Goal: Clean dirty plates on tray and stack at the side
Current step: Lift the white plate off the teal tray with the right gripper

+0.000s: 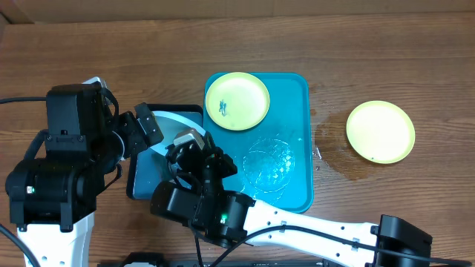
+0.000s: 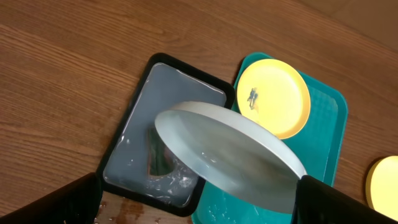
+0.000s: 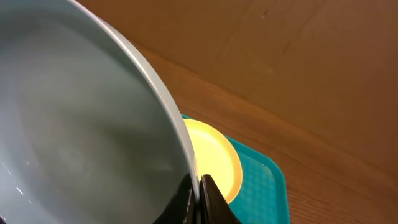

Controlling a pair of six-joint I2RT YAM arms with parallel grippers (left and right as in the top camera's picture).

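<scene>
My right gripper (image 3: 199, 186) is shut on the rim of a light-blue plate (image 3: 81, 118) and holds it tilted over the black-rimmed water tray (image 2: 124, 134). That plate (image 2: 230, 155) fills the middle of the left wrist view. My left gripper (image 2: 198, 190) stands wide open just short of it, one finger on each side. On the teal tray (image 1: 293, 152) lies a yellow-green plate (image 1: 237, 101) with a dark blue smear. A second yellow-green plate (image 1: 380, 131) sits on the table to the right. From overhead, the right gripper (image 1: 194, 144) and left gripper (image 1: 148, 127) are apart, with the light-blue plate between them.
The black-rimmed tray holds water, with a dark green thing (image 2: 158, 160) lying in it. Water is spilled on the wood beside the teal tray (image 1: 326, 152) and at the black tray's near corner (image 2: 118, 202). My right arm (image 1: 297, 222) crosses the table's front.
</scene>
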